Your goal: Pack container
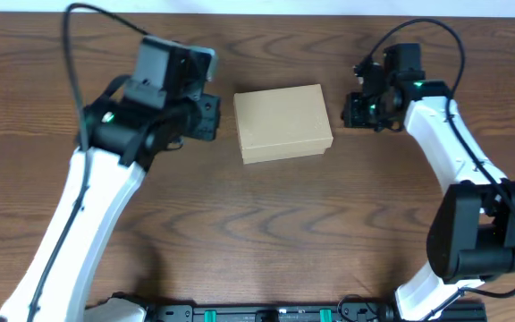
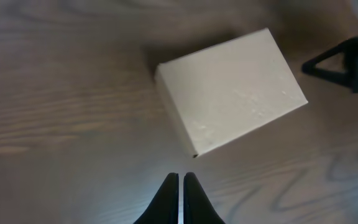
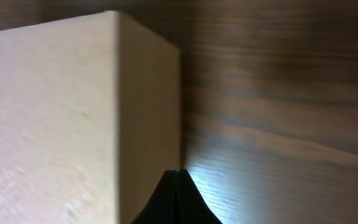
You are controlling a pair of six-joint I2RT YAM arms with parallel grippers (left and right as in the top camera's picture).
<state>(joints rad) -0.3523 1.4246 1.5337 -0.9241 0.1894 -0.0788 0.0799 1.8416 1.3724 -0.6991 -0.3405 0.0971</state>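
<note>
The container (image 1: 282, 122) is a plain tan cardboard box with its lid closed, lying on the wooden table at center back. It also shows in the left wrist view (image 2: 232, 91) and fills the left of the right wrist view (image 3: 61, 118). My left gripper (image 1: 215, 116) is just left of the box, shut and empty, its fingertips (image 2: 181, 177) a short way from the box's near corner. My right gripper (image 1: 349, 111) is just right of the box, shut and empty, its tips (image 3: 176, 172) close beside the box's side wall.
The dark wood table (image 1: 266, 224) stretches in front of the box. The white arm links run down both sides of the overhead view. No tape rolls or other loose items are in view.
</note>
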